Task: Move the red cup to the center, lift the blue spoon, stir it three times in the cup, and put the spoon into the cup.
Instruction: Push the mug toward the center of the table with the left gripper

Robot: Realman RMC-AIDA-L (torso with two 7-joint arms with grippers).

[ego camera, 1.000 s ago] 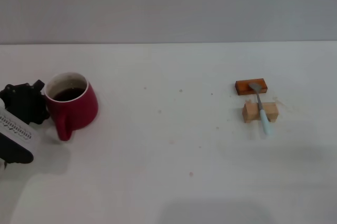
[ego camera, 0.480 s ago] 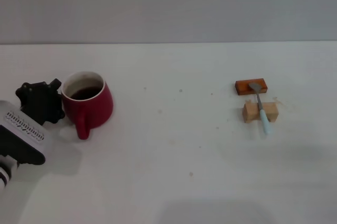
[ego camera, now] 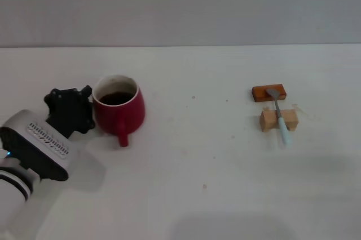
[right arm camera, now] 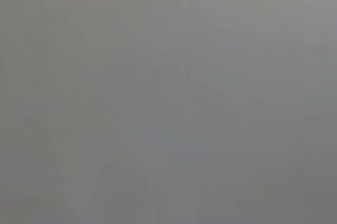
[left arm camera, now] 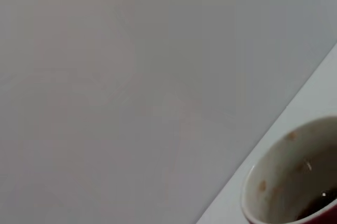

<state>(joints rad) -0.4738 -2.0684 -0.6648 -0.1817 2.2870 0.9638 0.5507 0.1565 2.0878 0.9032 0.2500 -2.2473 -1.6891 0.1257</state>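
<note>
The red cup [ego camera: 118, 110] stands left of the table's middle, with dark liquid inside and its handle facing the front. Its rim and white inside also show in the left wrist view [left arm camera: 295, 182]. My left gripper [ego camera: 83, 110] is pressed against the cup's left side. The blue spoon [ego camera: 280, 117] lies at the right across a light wooden block [ego camera: 278, 120], with its grey bowl resting on an orange-brown flat block [ego camera: 268, 92]. My right gripper is out of view.
The white table [ego camera: 197, 161] spreads between the cup and the blocks. A grey wall runs along the back edge. The right wrist view shows only plain grey.
My left gripper and the red cup have moved together to the right, toward the table's middle. The spoon and both blocks have not moved.
</note>
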